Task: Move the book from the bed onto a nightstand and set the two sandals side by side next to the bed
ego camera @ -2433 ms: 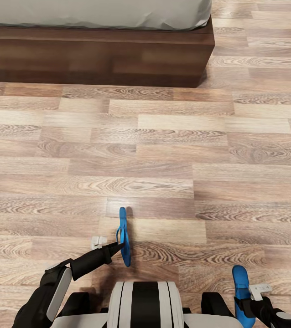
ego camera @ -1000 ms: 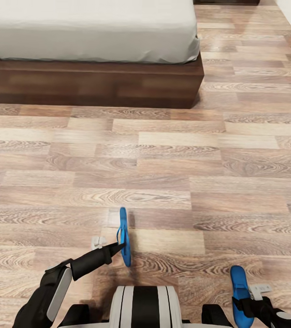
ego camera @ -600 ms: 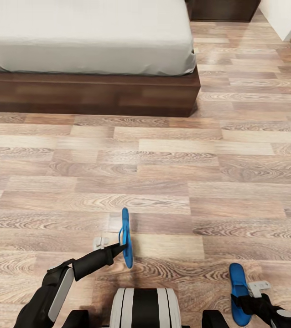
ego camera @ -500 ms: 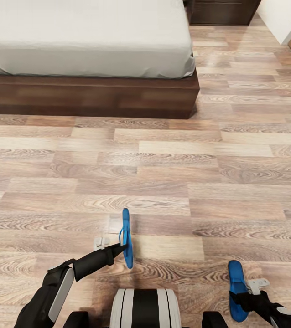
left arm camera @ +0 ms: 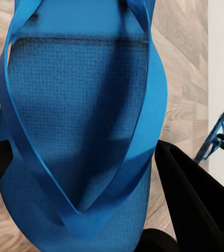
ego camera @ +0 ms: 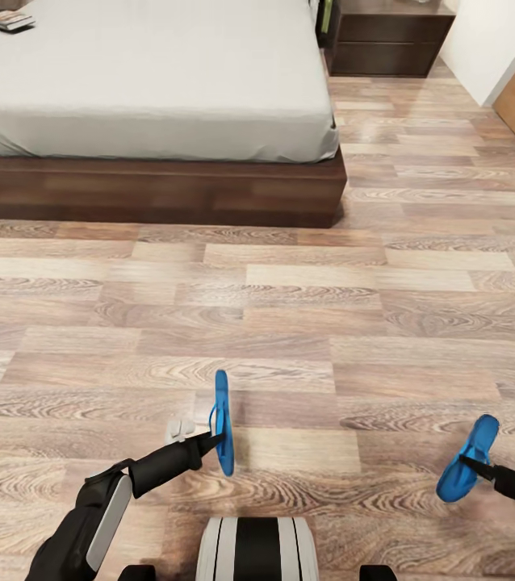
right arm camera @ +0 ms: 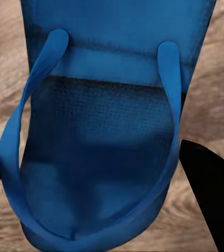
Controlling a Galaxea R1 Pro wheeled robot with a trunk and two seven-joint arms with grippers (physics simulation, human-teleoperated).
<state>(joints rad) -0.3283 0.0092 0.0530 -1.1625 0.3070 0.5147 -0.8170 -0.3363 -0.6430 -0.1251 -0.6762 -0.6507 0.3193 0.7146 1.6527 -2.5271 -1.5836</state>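
Each claw, left (ego camera: 209, 440) and right (ego camera: 475, 466), grips a sandal (ego camera: 223, 420) (ego camera: 467, 458); placing them and moving the book (ego camera: 7, 19) remain.

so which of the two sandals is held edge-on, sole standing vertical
The sandal in the left gripper: it shows only its thin edge. The right gripper sandal shows its broad, tilted face.

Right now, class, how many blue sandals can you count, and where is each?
2. One sandal is held in the left gripper; the other sandal is in the right gripper. Both are above the floor.
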